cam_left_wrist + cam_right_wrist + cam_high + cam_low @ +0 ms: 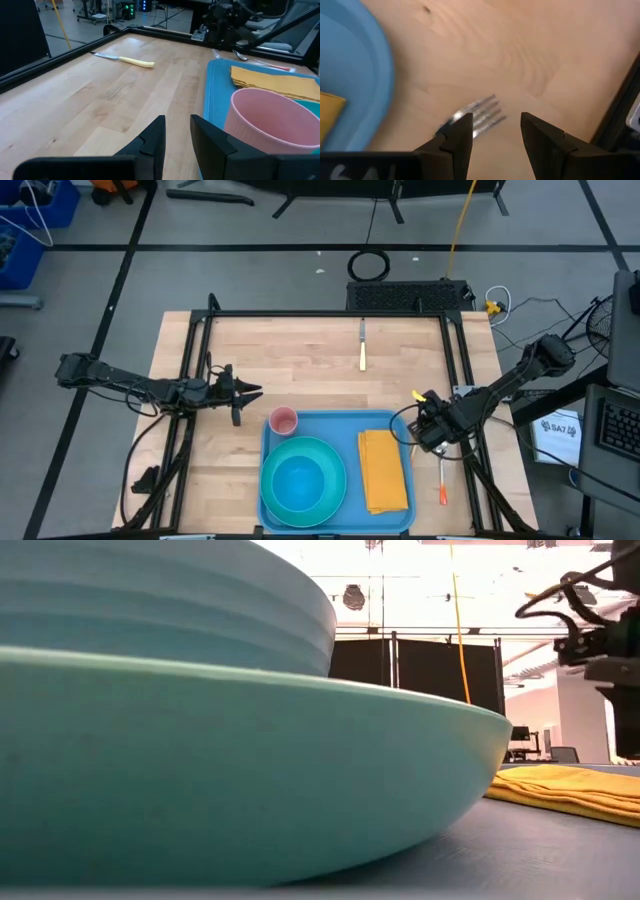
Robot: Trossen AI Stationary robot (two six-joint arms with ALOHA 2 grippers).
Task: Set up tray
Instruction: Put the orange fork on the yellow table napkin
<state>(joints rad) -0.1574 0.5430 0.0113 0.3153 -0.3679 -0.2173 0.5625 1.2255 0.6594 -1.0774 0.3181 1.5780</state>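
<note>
Item: tray, blue plastic, large, low rim, rounded corners. Location: near edge of the wooden surface, centred between the two arms.

Contents, near to far:
- teal plate with a blue bowl seated in it, near-left part of the tray.
- yellow napkin, folded, lying flat in the right part of the tray, apart from the plate.
- pink cup, upright, far-left corner of the tray.

Beside the tray, on the surface:
- orange-handled utensil, just off the tray's right rim.
- fork, bare steel, lying flat beside that same rim.

Right gripper: poised low over the fork, fingers parted with the tines showing between them, nothing held.

Left gripper: hovering near the tray's far-left corner, close by the cup, fingers a little apart, nothing held.

Farther off: knife, yellow handle, alone toward the far edge of the surface.

Handling, judged: the tray looks stiff, light and smooth, so slippery to pinch; its raised rim is the likely place to take hold. The fork lies flat, thin and hard, and would need a close pinch across its neck; it could skid on the wood.
</note>
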